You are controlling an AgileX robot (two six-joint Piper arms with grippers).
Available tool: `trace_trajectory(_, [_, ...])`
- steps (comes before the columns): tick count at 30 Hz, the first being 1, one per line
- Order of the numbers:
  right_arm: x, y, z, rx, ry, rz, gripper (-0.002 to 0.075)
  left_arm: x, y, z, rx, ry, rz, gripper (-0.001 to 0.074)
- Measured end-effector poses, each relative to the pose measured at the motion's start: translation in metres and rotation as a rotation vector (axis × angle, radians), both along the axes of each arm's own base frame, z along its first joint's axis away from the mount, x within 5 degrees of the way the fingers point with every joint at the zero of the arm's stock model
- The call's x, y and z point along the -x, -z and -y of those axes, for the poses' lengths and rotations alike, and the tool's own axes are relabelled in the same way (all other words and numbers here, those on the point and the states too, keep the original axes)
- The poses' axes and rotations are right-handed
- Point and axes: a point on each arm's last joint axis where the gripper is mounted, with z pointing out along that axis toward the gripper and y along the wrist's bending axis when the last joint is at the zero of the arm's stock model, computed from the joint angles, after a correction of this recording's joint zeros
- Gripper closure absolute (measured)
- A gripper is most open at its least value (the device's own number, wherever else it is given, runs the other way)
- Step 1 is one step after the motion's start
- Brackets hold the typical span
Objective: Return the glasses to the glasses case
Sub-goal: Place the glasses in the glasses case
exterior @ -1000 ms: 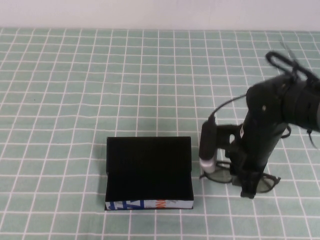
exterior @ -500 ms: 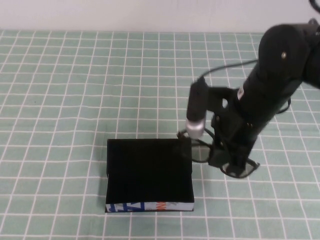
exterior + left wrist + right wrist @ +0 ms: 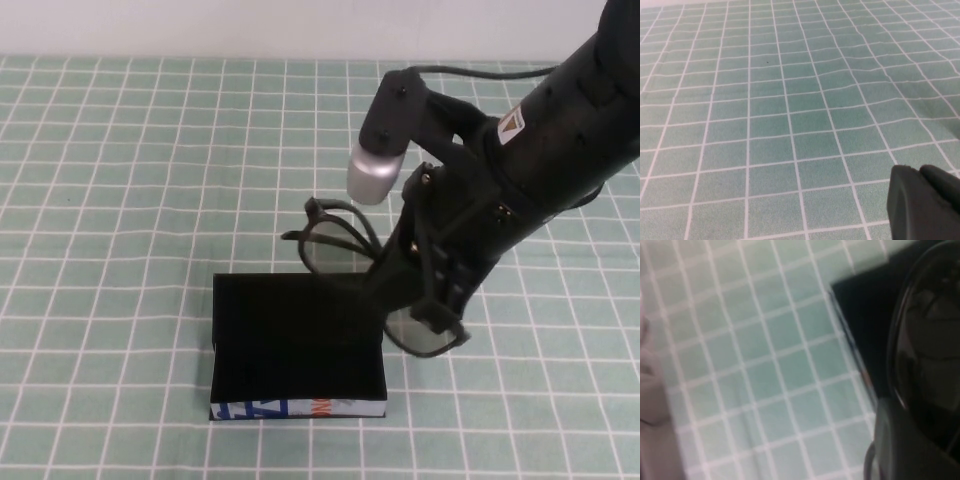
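Note:
The black glasses case [image 3: 300, 409] lies open near the table's front, its white printed strip facing me. My right gripper [image 3: 402, 290] is shut on the glasses [image 3: 330, 255] at their middle and holds them tilted in the air over the case's right edge. One dark lens reaches over the case's back right corner; the other lens [image 3: 428, 338] hangs to the right of the case. The right wrist view has a dark lens [image 3: 932, 355] close up, with the case [image 3: 867, 310] below it. My left gripper [image 3: 925, 205] shows only in its own wrist view, shut, over bare cloth.
A green cloth with a white grid [image 3: 120, 200] covers the whole table. The right arm's silver-tipped wrist camera [image 3: 372, 172] sticks out above the glasses. A pale wall [image 3: 200, 25] runs along the table's far edge.
The right gripper has lifted the glasses off the cloth to the right of the case and carried them up and left, over the case's right edge. The case has not moved.

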Motion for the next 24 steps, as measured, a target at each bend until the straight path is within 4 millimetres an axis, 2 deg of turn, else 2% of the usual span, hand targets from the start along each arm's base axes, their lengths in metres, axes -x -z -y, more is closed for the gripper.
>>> trace_trajectory(6, [0.008,0.004,-0.013,-0.076,0.012,-0.116,0.0651,0.0,0.0,0.0,0.0,0.0,0.0,0.0738])
trace_trajectory(12, [0.005,0.039,-0.026,0.093,-0.006,-0.137,0.0651,0.0,0.0,0.0,0.0,0.0,0.0,0.0739])
trace_trajectory(16, [-0.004,0.054,-0.025,0.192,-0.003,-0.105,0.0651,0.0,0.0,0.0,0.0,0.0,0.0,0.0738])
trace_trajectory(24, [-0.011,0.058,-0.015,0.304,0.004,-0.018,0.0651,0.0,-0.001,0.0,0.001,0.0,0.007,0.0738])
